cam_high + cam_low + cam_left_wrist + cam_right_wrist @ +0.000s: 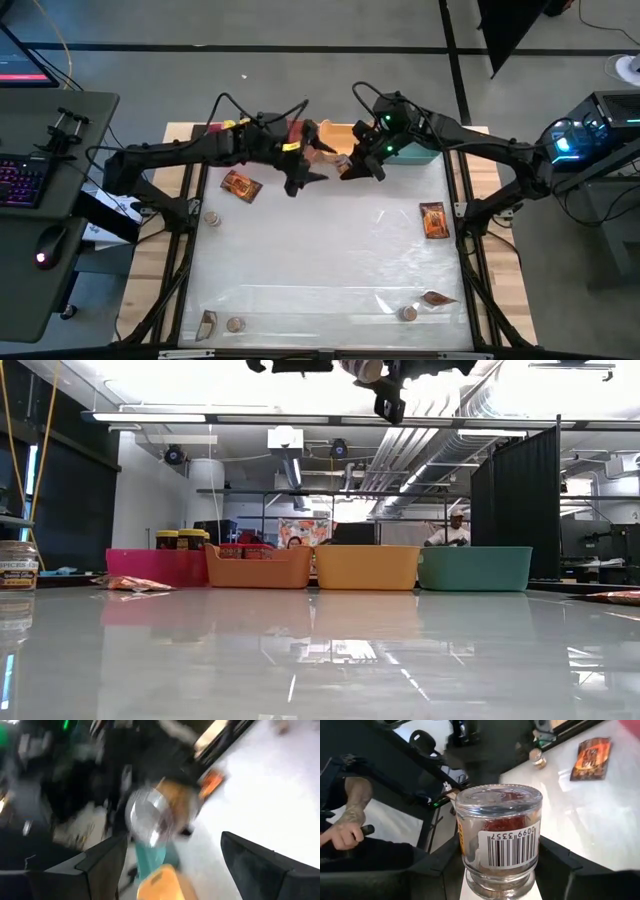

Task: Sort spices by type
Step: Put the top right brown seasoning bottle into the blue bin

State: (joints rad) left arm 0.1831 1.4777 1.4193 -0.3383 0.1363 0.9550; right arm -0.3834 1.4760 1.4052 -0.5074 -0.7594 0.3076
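Right gripper, at twelve o'clock on the table, clamps a small clear glass spice jar with barcode label. Left gripper hovers just beside it, fingers wide apart, empty.

Risk: smooth glass could slip or twist in the clamp; the two close grippers could collide.

The jar's long axis crosses the fingers' line; which end is the lid, I cannot tell.

Table middle lies open; both arms crowd the bins.
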